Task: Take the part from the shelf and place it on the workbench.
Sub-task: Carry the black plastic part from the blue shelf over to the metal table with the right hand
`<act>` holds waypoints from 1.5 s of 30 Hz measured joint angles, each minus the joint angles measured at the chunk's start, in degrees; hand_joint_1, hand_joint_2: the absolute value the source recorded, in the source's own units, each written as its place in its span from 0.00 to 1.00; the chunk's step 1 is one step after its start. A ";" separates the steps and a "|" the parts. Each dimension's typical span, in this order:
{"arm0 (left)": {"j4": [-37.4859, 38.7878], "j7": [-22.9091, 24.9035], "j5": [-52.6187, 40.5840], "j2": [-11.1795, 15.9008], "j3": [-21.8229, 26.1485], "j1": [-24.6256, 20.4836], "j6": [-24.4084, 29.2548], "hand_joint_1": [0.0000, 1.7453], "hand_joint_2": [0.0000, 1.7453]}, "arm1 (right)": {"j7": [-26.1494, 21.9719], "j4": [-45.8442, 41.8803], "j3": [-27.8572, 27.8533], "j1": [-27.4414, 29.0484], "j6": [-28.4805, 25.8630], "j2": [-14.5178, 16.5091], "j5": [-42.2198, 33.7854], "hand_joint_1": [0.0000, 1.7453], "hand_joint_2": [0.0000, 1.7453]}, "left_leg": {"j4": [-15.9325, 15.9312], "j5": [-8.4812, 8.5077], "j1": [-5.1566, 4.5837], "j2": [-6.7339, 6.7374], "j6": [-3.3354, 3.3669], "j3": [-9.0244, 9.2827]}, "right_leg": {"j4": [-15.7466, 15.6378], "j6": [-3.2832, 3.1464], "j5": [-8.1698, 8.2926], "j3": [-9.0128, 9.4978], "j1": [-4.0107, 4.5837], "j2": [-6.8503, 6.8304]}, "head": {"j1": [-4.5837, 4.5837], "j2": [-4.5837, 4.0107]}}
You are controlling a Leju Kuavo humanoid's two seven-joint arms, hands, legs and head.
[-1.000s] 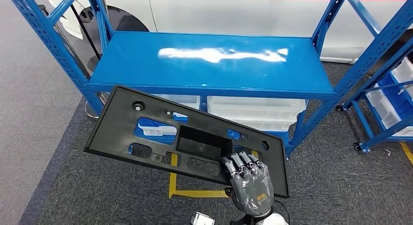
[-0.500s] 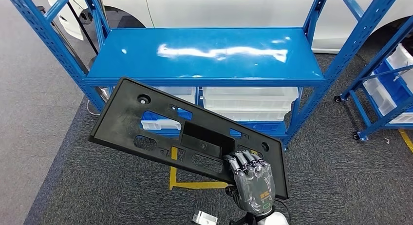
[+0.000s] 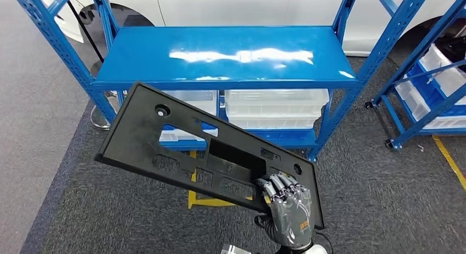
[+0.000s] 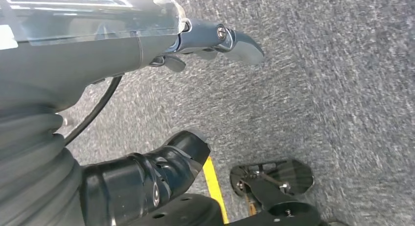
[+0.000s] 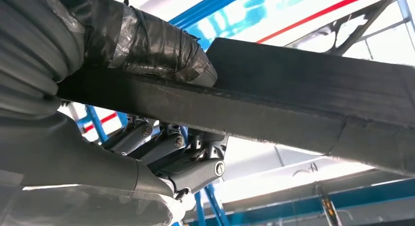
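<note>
The right hand [image 3: 288,213] grips the black part [image 3: 181,147] by its lower right corner, fingers [image 3: 277,185] curled over the edge and the thumb clamped on the opposite face. The part hangs tilted in the air, in front of the blue shelf [image 3: 220,53] and apart from it. The left hand [image 4: 147,50] hangs over grey carpet [image 4: 342,89], its fingers open.

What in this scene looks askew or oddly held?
The black panel hangs tilted in the air in front of the blue shelf, gripped only at one corner by the right hand, most of its length unsupported.
</note>
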 joint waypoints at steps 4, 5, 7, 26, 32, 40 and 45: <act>0.00 0.21 0.07 -0.01 0.10 0.12 0.01 0.00 1.00 | -2.20 -1.47 -4.09 2.87 0.00 1.47 -0.97 1.00 1.00 | 0.37 0.43 -0.08 2.15 0.48 -0.87 | 12.07 0.93 -5.63 -4.66 -0.48 -0.74 | 0.10 0.00; 0.00 0.23 0.09 -0.02 0.14 0.15 0.01 0.00 1.00 | -2.79 -1.85 -5.09 3.57 0.00 1.84 -1.43 1.00 1.00 | 0.57 0.40 -0.08 2.69 0.42 -1.03 | 11.67 1.06 -4.91 -4.06 -0.60 -0.93 | 0.11 0.00; 0.00 0.23 0.17 -0.09 0.21 0.15 0.05 0.00 1.00 | -4.57 -2.89 -7.20 4.97 0.00 2.87 -2.59 1.00 1.00 | 1.04 0.15 -0.08 3.63 0.05 -1.15 | 5.13 1.07 -1.75 -0.17 -0.78 -2.31 | 0.12 0.00; 0.00 -0.08 0.62 -0.07 1.54 0.25 0.54 0.00 1.00 | -18.17 -9.38 -22.67 11.24 -0.05 13.65 -10.01 1.00 1.00 | 2.56 -1.23 -0.51 -3.88 -0.98 -1.43 | -2.03 -2.06 1.66 1.42 0.16 3.82 | 0.02 0.00; 0.00 -0.08 0.61 -0.17 1.59 0.28 0.91 0.00 1.00 | -21.31 -10.92 -26.57 12.41 -0.09 15.61 -12.70 1.00 1.00 | 1.01 0.34 -0.11 0.09 0.33 -1.38 | 5.72 -0.30 -3.18 -2.61 0.10 0.36 | 0.49 0.00; 0.00 -0.20 0.58 -0.14 1.80 0.39 1.04 0.00 1.00 | -27.62 -12.87 -32.85 13.63 -0.09 19.33 -23.09 1.00 1.00 | 1.71 -0.33 -0.43 5.40 -0.84 -1.36 | -1.54 0.02 -0.88 3.65 -0.43 -5.55 | 0.50 0.00; 0.00 -0.39 0.58 -0.15 1.99 0.26 1.11 0.00 1.00 | -28.43 -14.02 -34.38 14.52 -0.22 20.62 -27.78 1.00 1.00 | 3.24 -2.14 -0.40 5.46 -2.35 -1.59 | -2.83 -2.03 -0.44 3.46 -0.17 -3.40 | 0.45 0.00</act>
